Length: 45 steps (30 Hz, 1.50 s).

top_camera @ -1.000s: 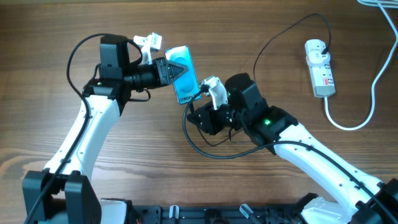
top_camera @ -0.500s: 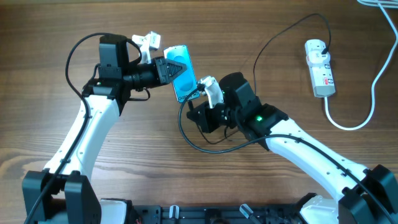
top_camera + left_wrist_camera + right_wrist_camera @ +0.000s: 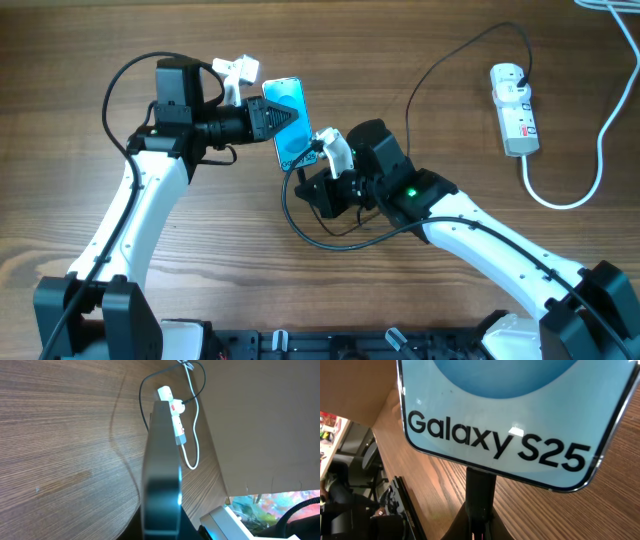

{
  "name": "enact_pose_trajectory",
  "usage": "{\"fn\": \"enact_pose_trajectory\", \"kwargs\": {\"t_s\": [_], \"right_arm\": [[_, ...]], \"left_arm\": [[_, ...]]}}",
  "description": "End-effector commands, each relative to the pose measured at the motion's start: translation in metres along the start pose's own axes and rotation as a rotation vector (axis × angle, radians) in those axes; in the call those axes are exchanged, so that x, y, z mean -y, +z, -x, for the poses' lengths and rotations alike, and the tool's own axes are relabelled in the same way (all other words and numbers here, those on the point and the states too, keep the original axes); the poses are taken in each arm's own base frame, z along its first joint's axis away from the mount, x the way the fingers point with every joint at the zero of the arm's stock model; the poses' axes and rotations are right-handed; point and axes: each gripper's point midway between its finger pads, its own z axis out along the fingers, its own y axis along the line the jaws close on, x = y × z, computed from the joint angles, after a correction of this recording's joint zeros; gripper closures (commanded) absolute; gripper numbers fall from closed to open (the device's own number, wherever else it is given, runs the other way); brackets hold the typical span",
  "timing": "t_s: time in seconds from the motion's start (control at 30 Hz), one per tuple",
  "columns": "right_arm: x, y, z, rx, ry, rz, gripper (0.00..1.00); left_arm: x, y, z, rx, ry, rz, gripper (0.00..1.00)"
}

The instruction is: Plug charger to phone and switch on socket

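Over the wooden table point(image 3: 60, 60) we have the left gripper point(image 3: 268, 117) clamped tight on the phone point(image 3: 291, 128). It holds the phone up off the wood and tilted, cyan screen toward the overhead camera, white band at the end facing the right arm. From the left wrist we see the phone edge-on, a dark slab down the middle of the view.

The right gripper point(image 3: 322, 160) sits just beside that lower end, fingers pinched narrow around the charger point(image 3: 481, 486). On the right wrist camera the "Galaxy S25" lettering fills the view, and the dark plug tip stands straight up against the middle of the phone's bottom edge, touching it. Whether it is seated in the port, we cannot tell.

The socket point(image 3: 514, 108) lies well apart at the table's far right. The thin black cable arcs from its top end across the wood and loops under the right arm, and a white cord point(image 3: 600, 140) curls away beside it. The switch is too small for us to read
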Motion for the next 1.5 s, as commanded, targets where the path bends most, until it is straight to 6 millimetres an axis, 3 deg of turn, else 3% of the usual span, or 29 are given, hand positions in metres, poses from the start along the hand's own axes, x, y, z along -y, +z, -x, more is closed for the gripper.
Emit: {"fn": "enact_pose_trajectory", "kwargs": {"t_s": [0.0,0.27,0.53,1.47], "right_arm": [[-0.003,-0.015,0.055,0.156,-0.056,-0.053,0.95],[-0.013,-0.023,0.077,0.207,-0.080,-0.054,0.95],[-0.021,-0.031,0.096,0.255,-0.051,-0.056,0.95],[-0.029,-0.046,0.117,0.288,-0.056,-0.055,0.95]], "left_arm": [[0.021,0.003,-0.026,-0.100,-0.027,-0.121,0.96],[0.032,0.013,-0.042,-0.156,0.009,-0.137,0.96],[0.031,0.013,-0.045,-0.166,-0.007,-0.132,0.96],[0.034,0.028,-0.086,-0.290,0.007,-0.102,0.96]]}}
